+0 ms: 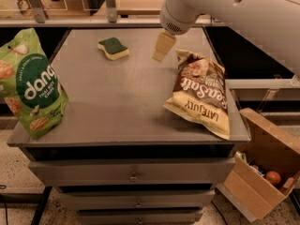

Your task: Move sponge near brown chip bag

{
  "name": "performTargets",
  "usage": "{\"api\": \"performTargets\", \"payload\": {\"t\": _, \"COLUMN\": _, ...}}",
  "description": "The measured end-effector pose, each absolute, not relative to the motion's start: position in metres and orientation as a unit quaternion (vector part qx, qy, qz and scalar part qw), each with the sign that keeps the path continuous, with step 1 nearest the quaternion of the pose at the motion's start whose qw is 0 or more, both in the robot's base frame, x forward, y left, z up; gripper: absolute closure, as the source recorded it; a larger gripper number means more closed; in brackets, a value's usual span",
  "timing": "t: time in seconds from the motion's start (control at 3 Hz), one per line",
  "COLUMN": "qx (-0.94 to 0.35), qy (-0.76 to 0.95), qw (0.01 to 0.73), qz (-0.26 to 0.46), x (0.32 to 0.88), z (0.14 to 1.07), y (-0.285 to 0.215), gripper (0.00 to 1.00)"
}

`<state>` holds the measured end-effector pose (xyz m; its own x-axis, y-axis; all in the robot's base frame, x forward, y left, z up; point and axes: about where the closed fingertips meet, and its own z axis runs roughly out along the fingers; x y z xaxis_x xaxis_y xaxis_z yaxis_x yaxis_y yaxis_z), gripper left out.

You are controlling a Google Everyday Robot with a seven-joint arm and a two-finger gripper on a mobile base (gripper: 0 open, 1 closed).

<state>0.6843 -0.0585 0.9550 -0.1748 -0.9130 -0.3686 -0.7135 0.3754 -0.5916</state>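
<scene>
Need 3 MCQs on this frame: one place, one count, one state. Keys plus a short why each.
1. Where is the sponge?
A. On the far part of the table, left of the gripper in the view.
B. At the table's front edge.
C. On the floor.

2. How many bags are on the table?
A. One.
B. Two.
C. Three.

3. The sponge is:
A. Gripped and lifted.
B. Lying free on the table, green side up.
C. Tipped on its edge.

Key:
1 A: it sits near the far edge, with the gripper hovering to its right by the top of the brown chip bag.
2 B: the green bag and the brown chip bag.
3 B: it rests flat, apart from the gripper.
</scene>
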Motion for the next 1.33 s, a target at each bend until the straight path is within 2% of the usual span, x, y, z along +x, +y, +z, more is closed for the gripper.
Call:
{"api": "performTargets", "payload": {"t": 0.33, "qx": -0.54, "qy": 0.753, "qw": 0.348, "qz": -0.143, "x": 0.685, "z": 0.955, "y": -0.058, "gripper": 0.0}}
{"api": "performTargets", "payload": {"t": 1.33, "qx": -0.431, "qy": 0.805, "qw": 0.408, "qz": 0.002, "x": 0.744, "z": 0.936, "y": -0.032, "gripper": 0.0}}
